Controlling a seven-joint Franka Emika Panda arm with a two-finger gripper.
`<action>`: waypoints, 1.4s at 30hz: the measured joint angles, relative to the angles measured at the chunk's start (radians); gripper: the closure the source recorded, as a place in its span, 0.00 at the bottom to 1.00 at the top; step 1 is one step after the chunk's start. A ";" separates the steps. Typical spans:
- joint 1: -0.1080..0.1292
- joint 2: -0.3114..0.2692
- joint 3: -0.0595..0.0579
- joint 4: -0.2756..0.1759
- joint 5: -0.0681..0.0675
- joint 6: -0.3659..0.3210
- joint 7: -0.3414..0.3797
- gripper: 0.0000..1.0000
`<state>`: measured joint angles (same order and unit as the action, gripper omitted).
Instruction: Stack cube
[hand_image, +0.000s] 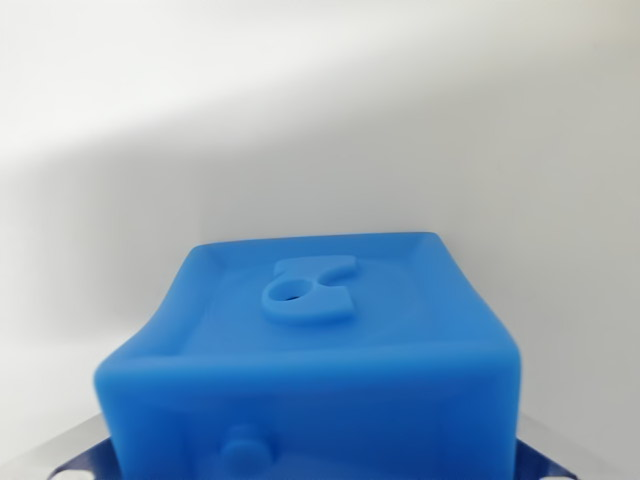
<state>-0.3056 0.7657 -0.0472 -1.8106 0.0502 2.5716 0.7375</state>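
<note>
A big blue cube (320, 360) fills the bottom middle of the wrist view. It is very close to the camera. Its near face runs off the bottom edge of the picture, so the base cannot be seen. The top face has a raised rim all round and tips a little, with the wrist view's left side lower. In the middle of the top sits one raised shape (310, 290) with one round hole in it. On the near face there is one small round bump (243, 445).

Beside the cube, at both bottom corners, something darker blue (85, 465) peeks out, one bit on the wrist view's left and one bit on the wrist view's right. It has small pale holes. It is the gripper's finger tips, one on each side of the cube, and looks to be touching it.

Only the tips of the gripper's fingers show in this picture, and they are pinching the cube.

Next comes the white surface (320, 120). It spreads out bare to the left, to the right and far behind the cube, so there is lots of open room on those three sides. No edge or corner of the surface shows. A soft grey shadow lies across it around the cube, and the far part at the top is brighter.

I count one cube.
</note>
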 joint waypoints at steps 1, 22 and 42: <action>0.000 -0.001 0.000 0.000 0.000 -0.001 0.000 1.00; 0.001 -0.059 -0.001 -0.020 0.000 -0.037 0.000 1.00; 0.002 -0.151 -0.004 -0.040 -0.002 -0.106 0.001 1.00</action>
<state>-0.3039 0.6143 -0.0512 -1.8505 0.0482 2.4652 0.7382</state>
